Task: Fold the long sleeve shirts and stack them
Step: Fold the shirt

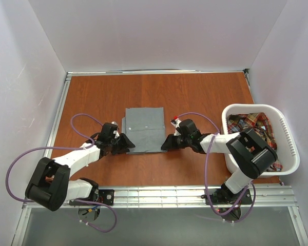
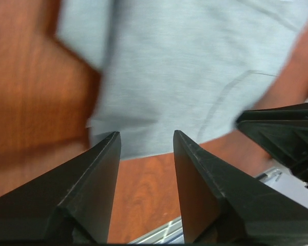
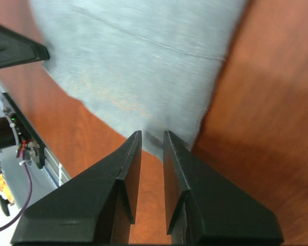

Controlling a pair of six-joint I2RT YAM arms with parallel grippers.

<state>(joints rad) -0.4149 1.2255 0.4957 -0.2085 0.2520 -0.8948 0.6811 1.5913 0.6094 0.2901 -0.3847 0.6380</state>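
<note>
Already grey shirt (image 1: 143, 129) is laid folded as flat rectangle at table (image 1: 92, 97) centre. Plaid shirt (image 1: 249, 123) is seen crumpled in basket (image 1: 290, 138), not yet folded or stacked. Left gripper (image 2: 146, 134) is held open at shirt's near-left corner. Right gripper (image 3: 152, 133) is nearly closed at near-right corner; whether cloth is pinched cannot be told. Task is judged about half done.

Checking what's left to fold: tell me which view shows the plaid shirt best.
Top external: the plaid shirt lies bunched in the basket, clearly seen. Both wrist views miss it, showing the grey shirt instead.
</note>
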